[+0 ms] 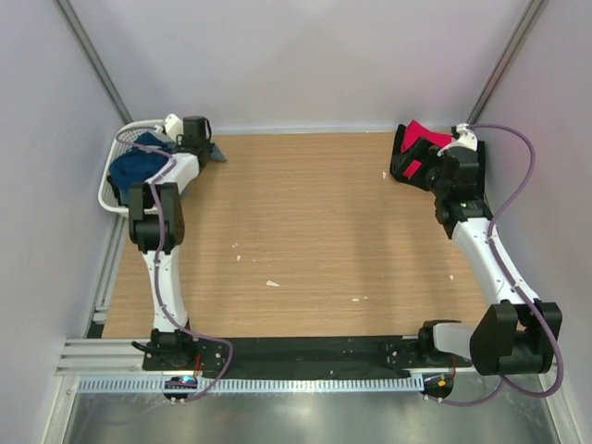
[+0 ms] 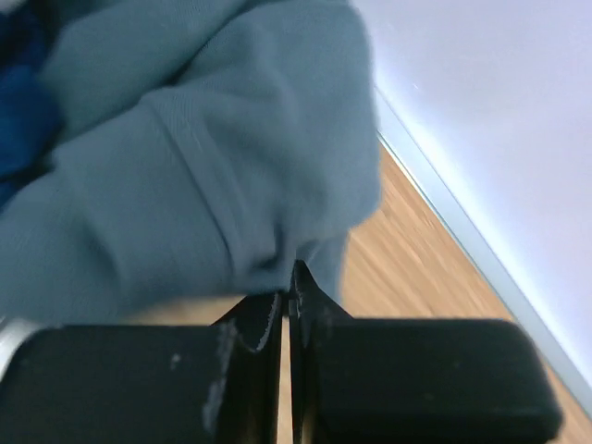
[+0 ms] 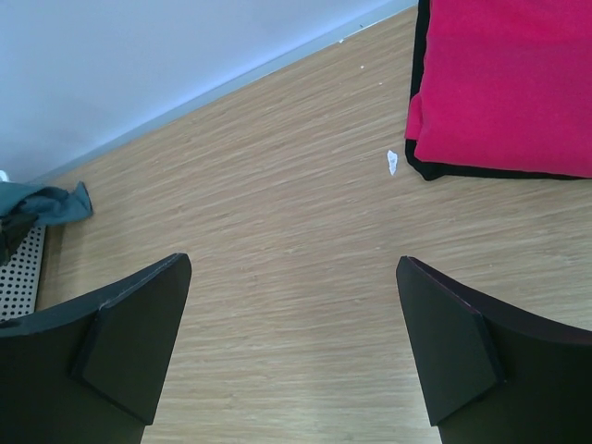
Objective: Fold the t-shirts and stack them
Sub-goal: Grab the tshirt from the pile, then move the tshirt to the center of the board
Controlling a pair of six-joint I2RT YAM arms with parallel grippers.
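Grey shirt [image 2: 203,166] hangs from my left gripper at about ten o'clock, at the basket's rim. My left gripper [image 2: 289,298] has its jaws pressed almost together, with a fold of that cloth pinched at the tips. A navy shirt [image 1: 137,166] lies in the basket, toward eight o'clock from that gripper. Over at one o'clock on the surface, the red shirt [image 3: 509,83] sits flat on a black shirt [image 3: 462,172], whose edge shows beneath it. My right gripper [image 3: 294,268] hangs wide open above the wood, holding nothing, with the red shirt at its two o'clock.
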